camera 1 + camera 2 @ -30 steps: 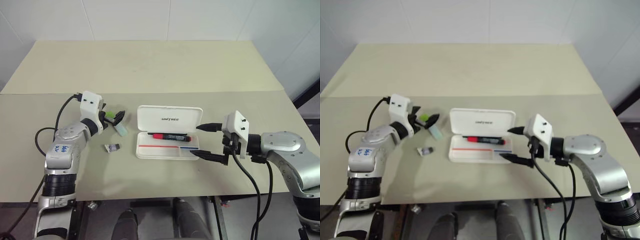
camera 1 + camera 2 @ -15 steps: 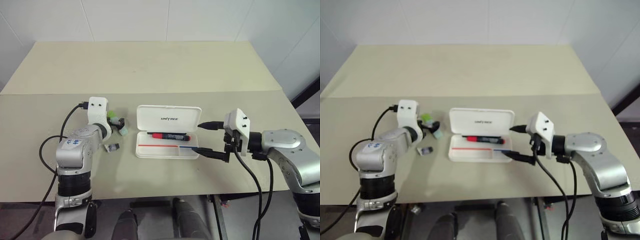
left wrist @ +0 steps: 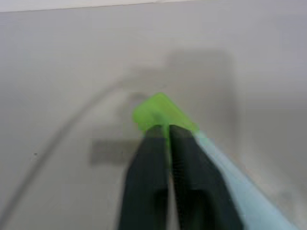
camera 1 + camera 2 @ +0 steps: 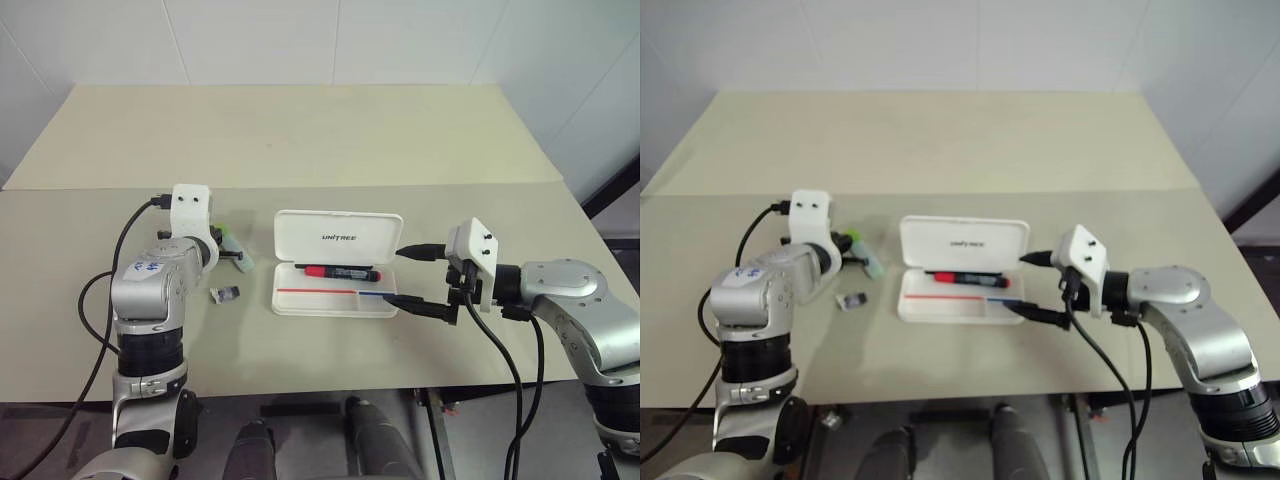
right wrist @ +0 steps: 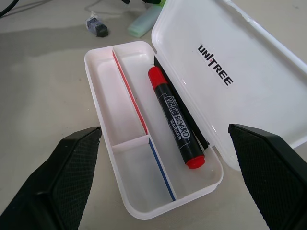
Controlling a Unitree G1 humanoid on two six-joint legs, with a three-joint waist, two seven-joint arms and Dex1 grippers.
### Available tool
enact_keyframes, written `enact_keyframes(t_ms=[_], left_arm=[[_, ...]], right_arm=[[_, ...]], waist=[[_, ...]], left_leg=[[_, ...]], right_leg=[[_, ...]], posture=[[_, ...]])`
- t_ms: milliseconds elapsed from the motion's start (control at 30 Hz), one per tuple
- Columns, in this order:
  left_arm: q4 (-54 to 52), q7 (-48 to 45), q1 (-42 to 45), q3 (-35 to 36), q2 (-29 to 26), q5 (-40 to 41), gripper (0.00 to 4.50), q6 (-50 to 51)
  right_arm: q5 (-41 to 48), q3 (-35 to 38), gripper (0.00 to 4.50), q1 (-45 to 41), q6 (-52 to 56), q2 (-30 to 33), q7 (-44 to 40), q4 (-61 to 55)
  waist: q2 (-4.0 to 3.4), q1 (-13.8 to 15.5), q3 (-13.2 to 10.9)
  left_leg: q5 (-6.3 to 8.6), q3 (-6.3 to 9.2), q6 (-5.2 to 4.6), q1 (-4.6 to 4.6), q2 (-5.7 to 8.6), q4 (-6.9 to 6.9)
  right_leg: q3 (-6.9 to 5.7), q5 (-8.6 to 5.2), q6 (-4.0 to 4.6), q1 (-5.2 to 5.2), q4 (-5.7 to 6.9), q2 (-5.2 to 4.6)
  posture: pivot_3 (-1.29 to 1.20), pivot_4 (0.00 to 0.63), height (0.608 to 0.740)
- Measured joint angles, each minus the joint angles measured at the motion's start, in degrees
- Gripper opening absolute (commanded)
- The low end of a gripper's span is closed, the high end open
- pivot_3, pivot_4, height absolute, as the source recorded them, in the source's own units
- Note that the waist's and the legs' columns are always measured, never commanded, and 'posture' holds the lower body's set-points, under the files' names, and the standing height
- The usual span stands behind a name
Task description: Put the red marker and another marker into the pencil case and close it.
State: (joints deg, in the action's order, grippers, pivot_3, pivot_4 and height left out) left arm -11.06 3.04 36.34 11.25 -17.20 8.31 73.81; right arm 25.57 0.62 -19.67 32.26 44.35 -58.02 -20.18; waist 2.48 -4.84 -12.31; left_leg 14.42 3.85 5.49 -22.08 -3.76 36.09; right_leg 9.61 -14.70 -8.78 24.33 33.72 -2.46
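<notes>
We see the pencil case [image 4: 338,262] lying open at the middle of the table [image 4: 300,130], lid raised toward twelve o'clock. The red marker [image 5: 175,123] rests in the long compartment next to the hinge. At nine o'clock from the case, the left gripper [image 3: 168,132] is clenched over the green marker [image 3: 160,111], not pinching it, near its bright green end; the blurred wrist view suggests the pale barrel runs on beneath the fingers. A small dark object [image 4: 226,294] lies near it. At three o'clock, the right gripper [image 4: 412,276] hangs released, fingers spread wide beside the case's short end.
</notes>
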Motion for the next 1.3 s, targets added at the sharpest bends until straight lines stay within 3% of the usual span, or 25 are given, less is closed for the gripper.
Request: enact_keyframes(t_ms=[500,967,1133,1300], left_arm=[[3.4,-1.11,1.63,6.13,3.39,1.15,0.04,-3.84],[4.77,1.9,2.16,5.94,3.25,-0.99,4.47,-2.93],[2.11,6.02,2.04,5.67,5.76,-2.99,4.47,-0.56],[0.12,8.09,3.11,5.29,6.42,-4.27,4.47,4.85]], right_arm=[[-0.41,-0.07,4.5,-0.45,-0.34,0.08,0.16,0.06],[-1.21,-0.35,4.5,-1.44,-1.01,0.08,-0.42,2.03],[-1.6,-0.55,4.5,-2.03,-1.22,0.08,-0.8,2.52],[-2.11,-0.7,4.5,-2.21,-2.11,0.08,-1.25,2.96]], waist=[[0.01,-0.02,0.0],[0.05,0.02,-0.02],[0.05,-0.01,-0.02],[0.05,-0.43,-0.01]], left_leg=[[0.0,0.0,0.02,-0.07,0.0,-0.1],[0.04,0.0,0.08,-0.13,0.0,-0.14],[0.06,0.0,0.1,-0.12,0.0,-0.15],[0.06,0.0,0.1,-0.05,0.0,-0.13]], right_leg=[[0.0,0.06,-0.03,0.01,-0.18,0.0],[0.0,0.1,-0.15,0.04,-0.23,-0.01],[0.0,0.25,-0.46,0.05,-0.22,0.0],[0.0,0.14,-0.23,0.05,-0.21,0.0]], posture=[[0.0,0.15,0.74],[0.0,0.15,0.74],[0.0,0.15,0.74],[0.0,0.15,0.74]])
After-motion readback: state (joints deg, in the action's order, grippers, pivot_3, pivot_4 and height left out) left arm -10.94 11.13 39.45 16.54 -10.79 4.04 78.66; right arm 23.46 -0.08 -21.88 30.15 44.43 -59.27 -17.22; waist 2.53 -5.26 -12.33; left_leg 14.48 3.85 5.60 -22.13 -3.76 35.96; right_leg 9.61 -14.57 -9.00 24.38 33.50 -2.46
